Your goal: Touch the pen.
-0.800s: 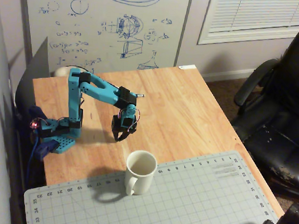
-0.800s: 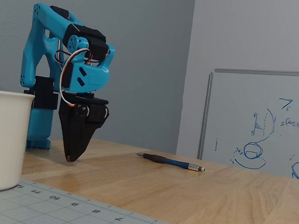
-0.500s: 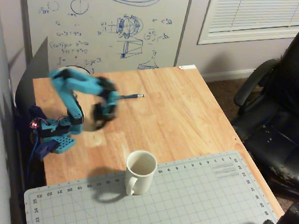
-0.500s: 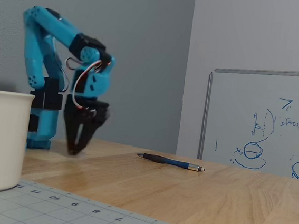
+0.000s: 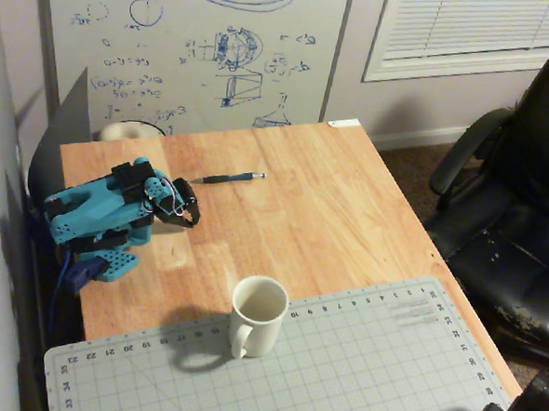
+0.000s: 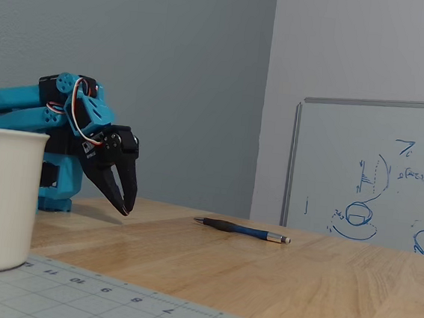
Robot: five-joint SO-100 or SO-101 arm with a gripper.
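Observation:
The pen [image 5: 227,177] lies flat on the wooden table [image 5: 331,200], a thin dark stick with a small silvery end toward the right. In the low fixed view the pen [image 6: 243,229] rests to the right of the gripper, well apart from it. The blue arm is folded low over its base. Its black gripper [image 5: 192,219] points down at the tabletop just left of and nearer than the pen. From the side the gripper [image 6: 126,212] shows its fingers meeting at the tips, shut on nothing, right at the wood.
A white mug [image 5: 258,314] stands at the edge of a grey cutting mat [image 5: 358,369]; the mug [image 6: 1,199] fills the low view's left side. A whiteboard [image 5: 191,42] leans behind the table. A black office chair [image 5: 516,211] sits to the right.
The arm has swung back and folded down over its base. The gripper moved from near the mug to a low spot left of the pen. Pen and mug have not moved.

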